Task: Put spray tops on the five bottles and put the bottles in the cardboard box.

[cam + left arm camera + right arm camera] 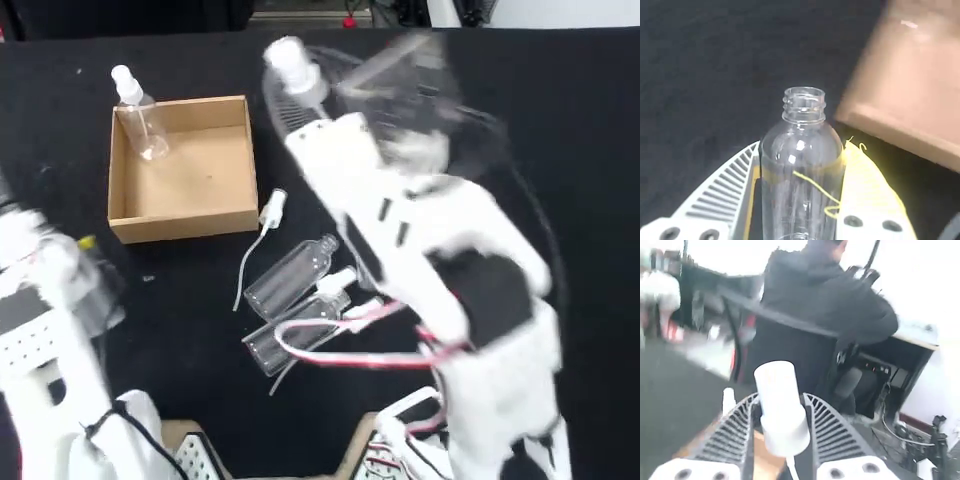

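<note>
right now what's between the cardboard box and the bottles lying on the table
One loose spray top with its thin tube lies there, between the cardboard box and the nearer bottle, in the high view.

A black table (590, 80) fills the scene, and a pale-topped desk (922, 334) stands in the room behind.

High view looks down over table (590, 100); 2 wrist views close-in, seemingly sharing box (910, 90).
</note>
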Robot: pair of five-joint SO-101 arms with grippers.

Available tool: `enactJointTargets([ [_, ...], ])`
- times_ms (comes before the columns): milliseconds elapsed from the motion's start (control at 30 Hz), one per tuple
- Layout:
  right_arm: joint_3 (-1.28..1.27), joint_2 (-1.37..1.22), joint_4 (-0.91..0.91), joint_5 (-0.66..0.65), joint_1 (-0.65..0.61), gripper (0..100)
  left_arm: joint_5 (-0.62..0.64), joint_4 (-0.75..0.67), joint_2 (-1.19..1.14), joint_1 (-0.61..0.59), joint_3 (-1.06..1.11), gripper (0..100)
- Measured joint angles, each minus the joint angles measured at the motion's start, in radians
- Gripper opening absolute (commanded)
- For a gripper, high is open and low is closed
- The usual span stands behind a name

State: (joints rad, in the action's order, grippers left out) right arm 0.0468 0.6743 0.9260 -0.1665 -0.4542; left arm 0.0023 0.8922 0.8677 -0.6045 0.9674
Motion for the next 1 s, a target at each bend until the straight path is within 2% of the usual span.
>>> enactJointTargets([
  [200, 0.002, 0.034, 0.000, 0.172, 0.095, 1.1, 0.000, 0.000, 0.120, 0.316, -0.034, 9],
  [333, 0.002, 0.034, -0.021, 0.267, 0.121, 1.1, 0.000, -0.048, 0.207, 0.433, -0.023, 9],
  [467, 0.002, 0.035, -0.058, 0.315, 0.123, 1.1, 0.000, -0.150, 0.288, 0.517, 0.084, 9],
  [667, -0.048, 0.037, -0.072, 0.466, 0.127, 1.2, 0.000, -0.258, 0.477, 0.592, 0.301, 9],
  [800, -0.064, 0.037, -0.132, 0.548, 0.130, 1.2, 0.000, -0.267, 0.664, 0.598, 0.423, 9],
  [1000, -0.064, 0.037, -0.146, 0.600, 0.130, 1.2, 0.000, -0.267, 0.918, 0.598, 0.559, 9],
])
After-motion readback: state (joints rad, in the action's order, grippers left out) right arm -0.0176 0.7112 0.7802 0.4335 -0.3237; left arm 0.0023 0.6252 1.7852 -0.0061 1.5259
